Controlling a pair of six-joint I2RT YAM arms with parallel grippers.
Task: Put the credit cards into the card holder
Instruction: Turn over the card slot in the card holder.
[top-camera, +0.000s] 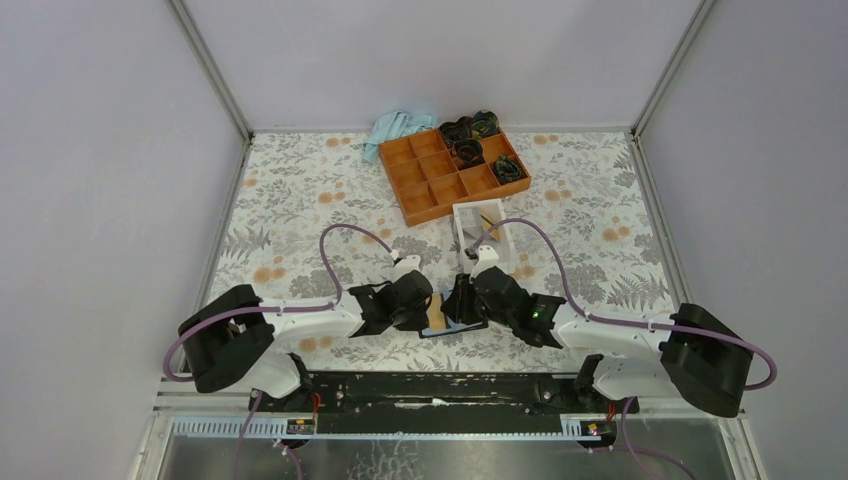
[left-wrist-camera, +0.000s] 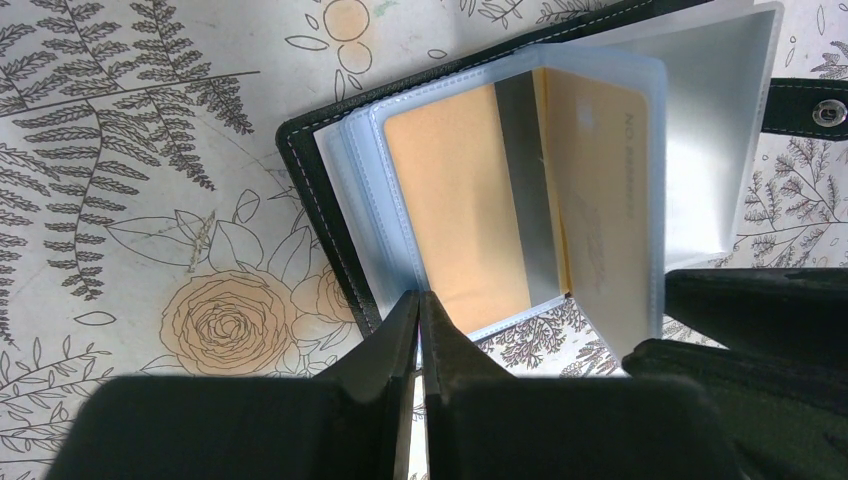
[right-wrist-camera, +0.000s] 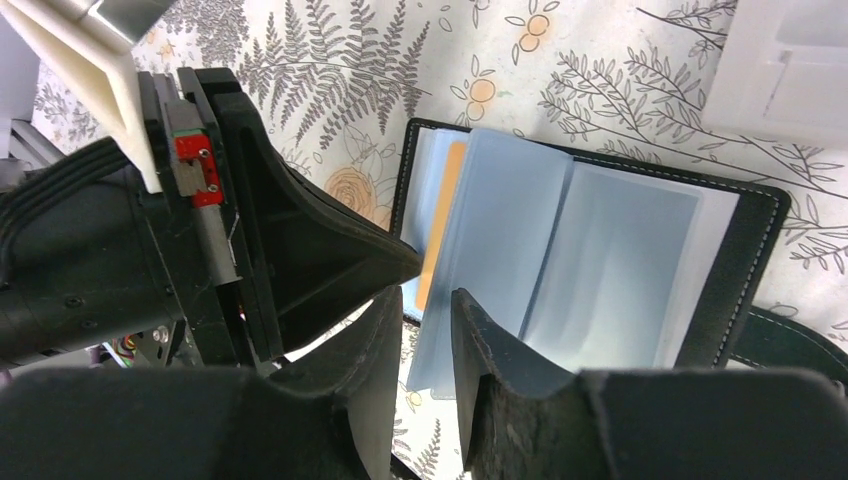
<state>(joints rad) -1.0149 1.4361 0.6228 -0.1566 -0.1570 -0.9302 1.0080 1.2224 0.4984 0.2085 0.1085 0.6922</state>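
Apparently two credit cards (left-wrist-camera: 455, 215) already sit in sleeves of the open card holder (left-wrist-camera: 305, 175), upper middle of the frame, with the left gripper (left-wrist-camera: 420, 320) clenched shut at its lower edge and the right gripper (right-wrist-camera: 427, 305) open around a page.

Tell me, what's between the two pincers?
The open card holder, with a yellow-orange credit card in its sleeves, lies between the left pincer and right pincer in the top view.
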